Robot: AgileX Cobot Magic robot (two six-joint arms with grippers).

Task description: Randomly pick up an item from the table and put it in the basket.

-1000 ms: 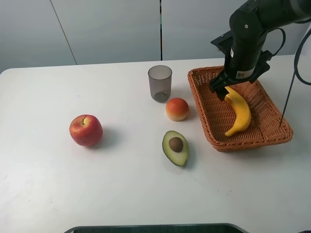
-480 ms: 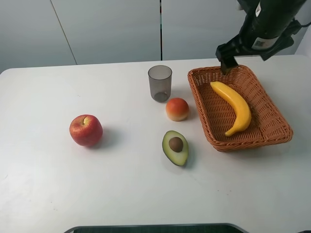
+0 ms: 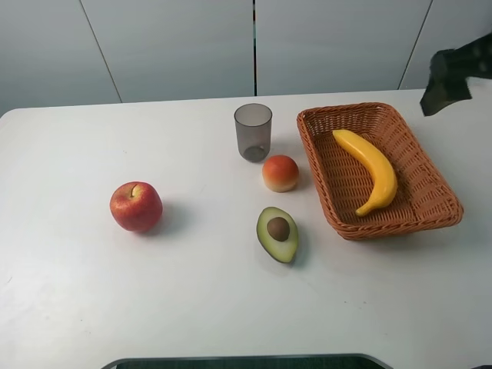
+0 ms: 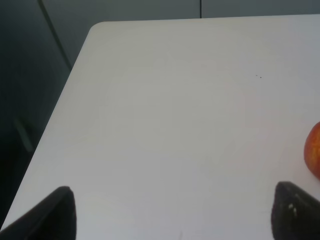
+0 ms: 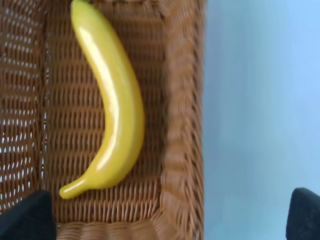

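starting with the table (image 3: 192,307): white, smooth, carrying everything else. next in size, the basket (image 3: 400,224), woven orange-brown, set on the right half, handy for the right gripper (image 5: 165,220); low flared sides, so easy to drop into from above. inside it, the banana (image 3: 374,167), lying lengthwise on the woven floor, bulging toward the right-hand wall in the high view, touching nothing but wicker; looks settled, steadied by its own curve and unlikely to roll. judging by that, placing step complete, with only pulling clear and parking to follow. then that right gripper, looking down over one corner of the basket from its wrist camera: fingers (image 5: 25,217) spread wide, nothing between them, clear of the banana. left gripper (image 4: 172,212) likewise spread and empty, hovering over a bare corner of the table, probably parked there so as not to block anything. lastly the smaller things on the table, all apart from one another: grey cup (image 3: 253,131) upright near the basket, red apple (image 3: 136,206) far out on the left, halved avocado (image 3: 277,233) cut face up, and smallest, a round orange-red fruit (image 3: 280,172) between cup and avocado
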